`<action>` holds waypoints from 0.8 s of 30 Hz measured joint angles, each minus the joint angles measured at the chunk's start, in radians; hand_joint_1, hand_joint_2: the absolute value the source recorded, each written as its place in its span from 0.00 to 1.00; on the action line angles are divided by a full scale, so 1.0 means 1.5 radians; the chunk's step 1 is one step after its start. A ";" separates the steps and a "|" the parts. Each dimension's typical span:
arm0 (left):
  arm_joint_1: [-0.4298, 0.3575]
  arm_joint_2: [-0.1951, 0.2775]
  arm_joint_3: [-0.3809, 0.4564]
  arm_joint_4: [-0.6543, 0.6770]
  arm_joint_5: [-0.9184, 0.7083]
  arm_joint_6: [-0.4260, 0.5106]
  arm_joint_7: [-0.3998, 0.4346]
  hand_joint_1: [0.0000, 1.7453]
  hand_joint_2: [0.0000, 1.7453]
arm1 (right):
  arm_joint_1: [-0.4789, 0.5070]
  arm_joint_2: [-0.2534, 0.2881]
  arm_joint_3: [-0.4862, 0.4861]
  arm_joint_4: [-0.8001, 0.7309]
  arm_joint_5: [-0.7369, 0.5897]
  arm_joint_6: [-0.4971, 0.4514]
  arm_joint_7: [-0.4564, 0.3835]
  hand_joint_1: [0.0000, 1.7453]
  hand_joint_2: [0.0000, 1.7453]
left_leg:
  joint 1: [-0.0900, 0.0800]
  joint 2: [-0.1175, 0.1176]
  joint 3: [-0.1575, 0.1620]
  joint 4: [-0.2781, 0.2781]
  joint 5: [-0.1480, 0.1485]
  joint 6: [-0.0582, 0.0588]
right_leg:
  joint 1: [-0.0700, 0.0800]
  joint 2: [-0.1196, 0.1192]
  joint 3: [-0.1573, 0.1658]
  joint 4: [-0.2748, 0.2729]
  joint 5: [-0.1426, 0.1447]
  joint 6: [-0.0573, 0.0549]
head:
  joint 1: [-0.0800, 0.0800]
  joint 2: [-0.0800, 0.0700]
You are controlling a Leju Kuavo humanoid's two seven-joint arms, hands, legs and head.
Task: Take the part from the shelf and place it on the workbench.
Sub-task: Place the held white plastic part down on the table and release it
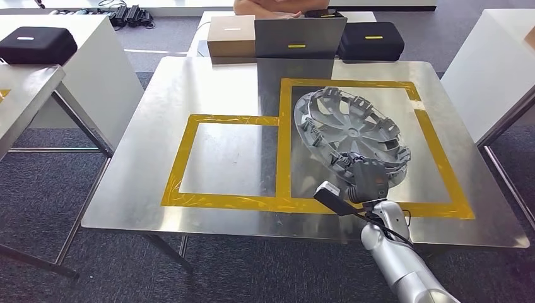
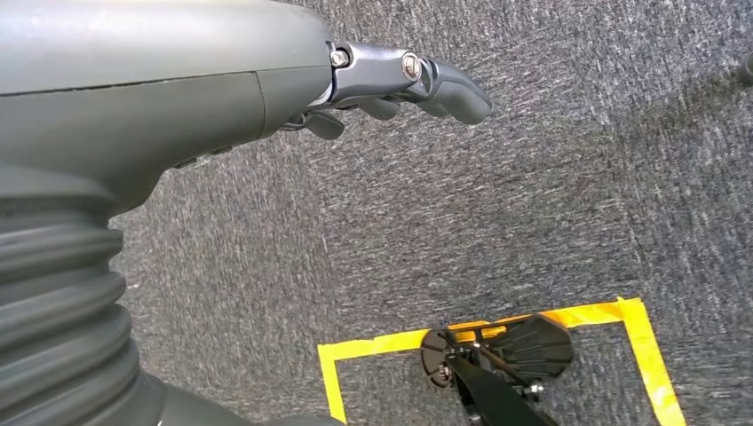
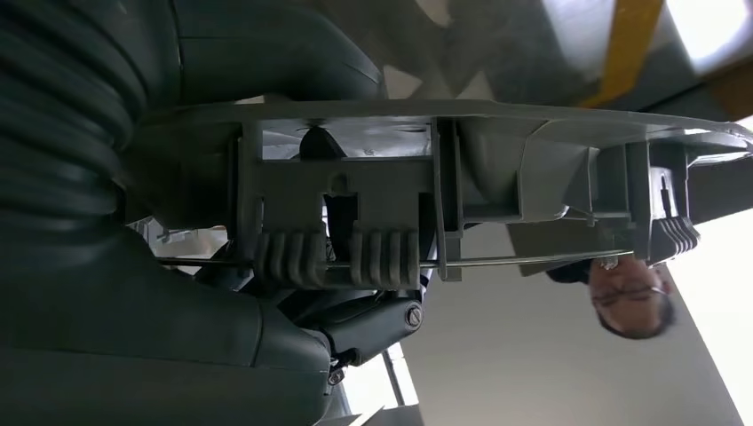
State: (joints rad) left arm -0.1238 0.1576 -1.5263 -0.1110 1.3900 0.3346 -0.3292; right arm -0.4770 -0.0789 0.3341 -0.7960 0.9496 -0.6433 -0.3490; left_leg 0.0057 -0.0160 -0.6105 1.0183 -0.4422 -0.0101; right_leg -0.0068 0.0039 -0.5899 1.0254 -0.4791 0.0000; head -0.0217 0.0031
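Observation:
The part is a grey plastic wheel cover (image 1: 351, 132), held tilted over the steel workbench (image 1: 214, 158), above the larger yellow-taped rectangle (image 1: 435, 142) on the right. My right hand (image 1: 364, 173) grips the cover's near rim from above. In the right wrist view the rim and its ribbed clips (image 3: 373, 222) run across the picture with my right hand (image 3: 293, 319) closed around them. My left hand (image 2: 391, 84) hangs over grey carpet, fingers slightly curled, holding nothing.
A smaller yellow-taped square (image 1: 227, 158) lies left of the cover. At the bench's far edge stand a brown box (image 1: 231, 33), a grey panel (image 1: 299, 36) and a black case (image 1: 371, 39). White tables flank both sides. A person (image 1: 271, 7) is beyond the bench.

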 joint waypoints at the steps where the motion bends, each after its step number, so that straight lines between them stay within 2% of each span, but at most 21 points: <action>1: 0.000 -0.001 0.000 0.000 -0.006 0.000 0.000 0.00 1.00 | -0.015 -0.001 -0.010 0.030 0.010 -0.009 0.015 1.00 1.00 | 0.000 0.000 0.000 0.000 0.000 0.000 | 0.000 0.000 0.000 0.000 0.000 0.000 | 0.000 0.000; 4: -0.004 -0.003 0.000 0.000 -0.025 0.000 -0.002 0.00 1.00 | -0.059 -0.005 -0.033 0.110 0.035 -0.024 0.046 1.00 1.00 | 0.000 0.000 0.000 0.000 0.000 0.001 | 0.000 0.000 0.000 0.000 0.001 0.001 | 0.000 0.000; 10: -0.020 -0.008 0.000 0.000 -0.053 0.002 0.005 0.00 1.00 | -0.118 -0.014 -0.049 0.212 0.067 -0.030 0.073 1.00 1.00 | 0.000 0.000 0.000 0.001 0.001 0.001 | 0.000 0.000 0.000 0.000 0.001 0.001 | 0.000 0.000; 24: -0.037 -0.019 0.000 -0.001 -0.085 0.005 0.020 0.00 1.00 | -0.168 -0.016 -0.056 0.276 0.110 -0.013 0.083 1.00 1.00 | 0.000 0.000 0.000 0.001 0.001 0.001 | 0.000 0.000 0.001 0.000 0.001 0.002 | 0.000 0.000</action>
State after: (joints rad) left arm -0.1788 0.1295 -1.5263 -0.1118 1.2631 0.3424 -0.2988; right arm -0.7293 -0.1036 0.2495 -0.3814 1.1140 -0.6627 -0.2243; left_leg 0.0054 -0.0160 -0.6105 1.0204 -0.4411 -0.0086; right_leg -0.0070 0.0043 -0.5883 1.0255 -0.4770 0.0028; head -0.0217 0.0031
